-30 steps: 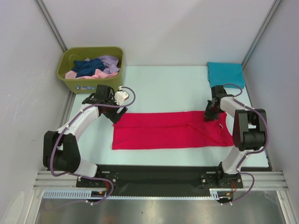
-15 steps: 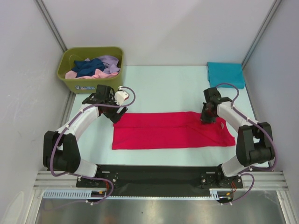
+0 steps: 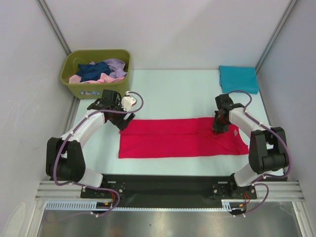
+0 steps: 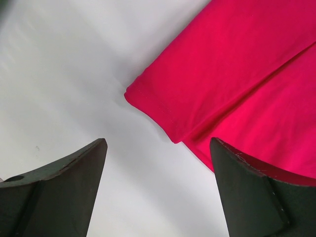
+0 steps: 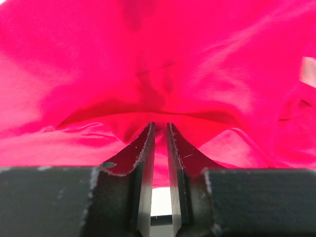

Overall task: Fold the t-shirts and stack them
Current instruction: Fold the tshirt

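Mid-fold: right end effector pinches the red t-shirt at 3 o'clock, left end effector gapes empty; I'd drag it toward 9 next.

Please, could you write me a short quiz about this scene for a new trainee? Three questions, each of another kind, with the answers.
1. True or false: the left end effector is shut on the red t-shirt.
2. Where does the teal t-shirt lie? A: at the near left corner of the table. B: at its far right corner. C: under the red t-shirt.
3. Which end of the red t-shirt is the right end effector down on?

Key:
1. False: its jaws stand wide open beside the shirt's corner.
2. B.
3. The right end.
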Motion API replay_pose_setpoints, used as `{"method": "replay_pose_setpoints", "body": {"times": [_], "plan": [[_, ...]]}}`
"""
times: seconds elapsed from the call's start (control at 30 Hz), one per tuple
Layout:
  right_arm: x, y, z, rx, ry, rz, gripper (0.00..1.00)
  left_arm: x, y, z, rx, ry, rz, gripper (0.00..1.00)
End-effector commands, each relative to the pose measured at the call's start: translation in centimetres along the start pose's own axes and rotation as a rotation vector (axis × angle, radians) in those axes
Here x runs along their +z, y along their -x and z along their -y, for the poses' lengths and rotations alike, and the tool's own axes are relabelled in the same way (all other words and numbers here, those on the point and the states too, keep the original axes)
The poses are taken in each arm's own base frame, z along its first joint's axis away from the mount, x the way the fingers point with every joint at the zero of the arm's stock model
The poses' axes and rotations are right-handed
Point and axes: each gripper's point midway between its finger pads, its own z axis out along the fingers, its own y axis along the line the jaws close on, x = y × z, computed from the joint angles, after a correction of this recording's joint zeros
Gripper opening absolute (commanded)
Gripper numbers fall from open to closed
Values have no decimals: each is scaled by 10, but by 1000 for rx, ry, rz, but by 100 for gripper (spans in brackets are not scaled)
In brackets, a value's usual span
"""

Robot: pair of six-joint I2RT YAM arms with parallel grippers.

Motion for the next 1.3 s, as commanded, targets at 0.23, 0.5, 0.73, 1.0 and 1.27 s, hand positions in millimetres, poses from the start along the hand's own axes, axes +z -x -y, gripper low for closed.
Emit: {"method": "replay_pose_setpoints", "body": {"times": [0.23,0.5,0.73,1.0,1.27], "plan": [[-6,-15,-20,-3,103,-14,2,-2,10,-2,-5,-4,44,91],[-25,-47,-37,2,167,-68,0,-1,10,-2,-5,0,46,91],[-29,-83,-42,-42,157,-141,0,0,9,-3,2,6,41,91],[-28,-92,-47,-63,175,-158,4,1,6,-2,2,4,39,91],[-67,-54,-80,-127,346,-52,68,1,6,-1,5,-3,38,91]]}}
